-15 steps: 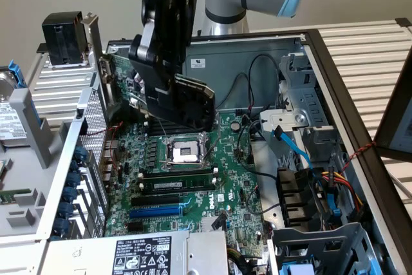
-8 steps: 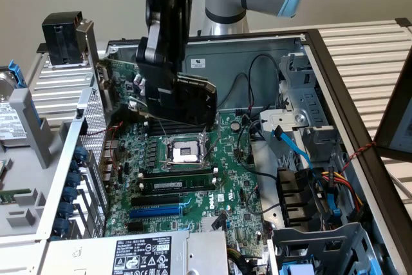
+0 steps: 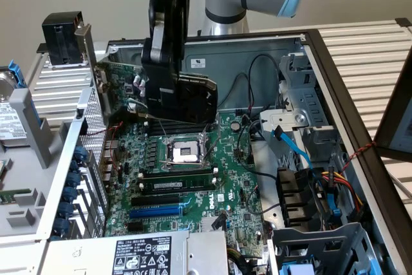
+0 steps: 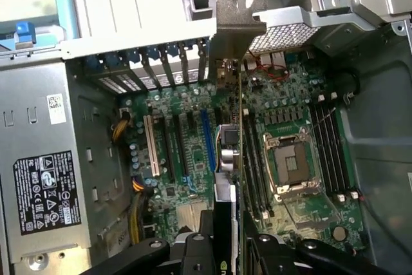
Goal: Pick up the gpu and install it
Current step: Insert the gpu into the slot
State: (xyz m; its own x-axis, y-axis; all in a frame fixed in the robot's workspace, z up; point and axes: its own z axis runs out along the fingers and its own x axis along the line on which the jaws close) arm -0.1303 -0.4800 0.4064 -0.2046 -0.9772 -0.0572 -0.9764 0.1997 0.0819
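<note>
The gpu, a short card with a black shroud, hangs in the air over the far part of the green motherboard, inside the open computer case. My black gripper comes down from above and is shut on the card. In the wrist view I see the gpu edge-on, its silver end bracket pointing at the case's rear slot openings. The gripper clamps it from both sides. A blue expansion slot lies on the board just beside the card's line, below it.
An open CPU socket sits under the card. A memory stick lies in a slot in front of it. A power supply fills the near corner. Cables and a drive cage crowd the exterior view's right.
</note>
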